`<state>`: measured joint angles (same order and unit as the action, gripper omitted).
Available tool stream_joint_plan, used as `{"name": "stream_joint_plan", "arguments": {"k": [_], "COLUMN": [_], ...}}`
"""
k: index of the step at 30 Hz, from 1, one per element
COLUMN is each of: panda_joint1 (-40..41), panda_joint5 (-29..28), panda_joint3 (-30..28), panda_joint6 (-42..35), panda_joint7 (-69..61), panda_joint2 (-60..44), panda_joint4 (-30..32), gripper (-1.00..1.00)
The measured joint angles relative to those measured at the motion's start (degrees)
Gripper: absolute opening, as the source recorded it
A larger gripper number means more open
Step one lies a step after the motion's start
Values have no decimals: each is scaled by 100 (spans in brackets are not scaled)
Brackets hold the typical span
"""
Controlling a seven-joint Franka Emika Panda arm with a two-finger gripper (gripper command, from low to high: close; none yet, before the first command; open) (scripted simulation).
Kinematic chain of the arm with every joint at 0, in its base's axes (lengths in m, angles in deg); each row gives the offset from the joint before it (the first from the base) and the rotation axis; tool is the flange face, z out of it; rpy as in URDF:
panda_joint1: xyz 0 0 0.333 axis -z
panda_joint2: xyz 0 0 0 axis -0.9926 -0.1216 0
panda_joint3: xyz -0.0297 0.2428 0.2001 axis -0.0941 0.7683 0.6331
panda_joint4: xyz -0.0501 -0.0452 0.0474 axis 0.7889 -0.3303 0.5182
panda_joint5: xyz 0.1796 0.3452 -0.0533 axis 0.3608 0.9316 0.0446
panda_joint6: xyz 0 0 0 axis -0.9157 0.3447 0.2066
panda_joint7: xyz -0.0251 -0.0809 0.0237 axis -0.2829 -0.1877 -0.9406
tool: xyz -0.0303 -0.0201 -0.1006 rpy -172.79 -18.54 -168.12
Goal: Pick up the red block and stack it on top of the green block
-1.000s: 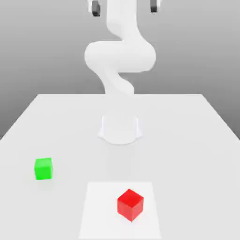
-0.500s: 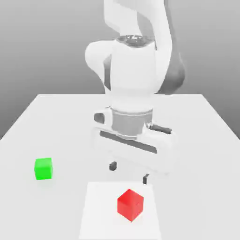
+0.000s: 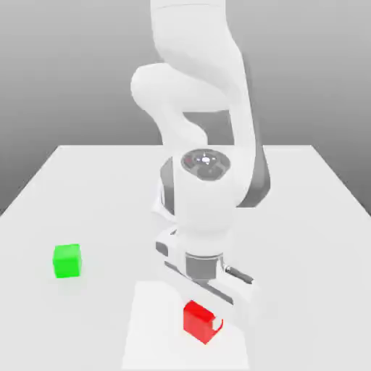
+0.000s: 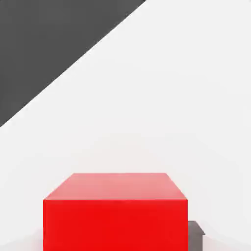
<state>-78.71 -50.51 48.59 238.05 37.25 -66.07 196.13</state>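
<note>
The red block lies on a pale square patch near the table's front. My gripper has come straight down over it, the hand covering the block's top rear. One white finger presses against the block's side on the exterior view's right. In the hand view the red block sits close up, with a dark fingertip flush against its side. The jaws are shut on the block, which still rests on the table. The green block stands alone toward the exterior view's left, well apart from the gripper.
The white table reaches to the edges on both sides. My arm rises from its base at the table's middle and bends forward over the front area. A dark floor shows beyond the table edge in the hand view.
The arm swung down from high above until the hand sits over the red block. The fingers, wide apart half a second ago, have closed in on the block.
</note>
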Motion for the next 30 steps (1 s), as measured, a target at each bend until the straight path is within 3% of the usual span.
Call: {"name": "stream_joint_plan", "arguments": {"k": [5,12,20,27,28,30], "panda_joint1": [163,1727,2943,2957,2969,2969], "panda_joint5": [465,460,273,853,974,973], "panda_joint3": [171,-522,-1650,-1792,-1745,-1745], "panda_joint6": [-774,-1082,-1329,-160,-18,-18], "panda_joint7": [-390,-1348,-2430,-2983,-3068,-3068], "panda_joint2": [946,1735,2576,1412,1261,1261], "panda_joint4": [164,646,1225,1246,1240,1240], "gripper": [-100,-100,-100,-100,100,100]}}
